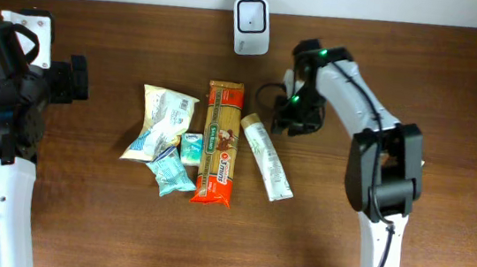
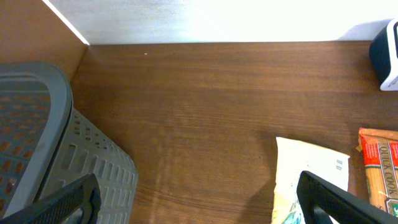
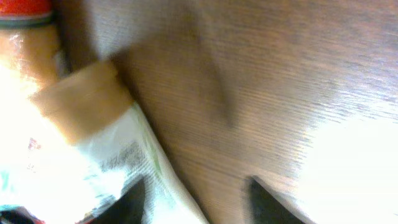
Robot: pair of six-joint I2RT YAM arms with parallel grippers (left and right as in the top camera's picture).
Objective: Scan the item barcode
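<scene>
Lying just beside right gripper (image 3: 199, 198), tube (image 1: 268, 161)

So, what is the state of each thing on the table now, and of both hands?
Scanner: at the back edge, untouched.
Pasta pack: lying flat, label up.
Tube: lying flat, not held.
White bag: lying flat.
Small box: lying beside the pasta pack.
Teal packet: lying flat.
Basket: upright.
Left hand: open, holding nothing.
Right hand: open beside the tube's cap, holding nothing.

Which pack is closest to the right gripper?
The white tube with the tan cap, rightmost in the row; its cap end lies beside the right gripper.
</scene>
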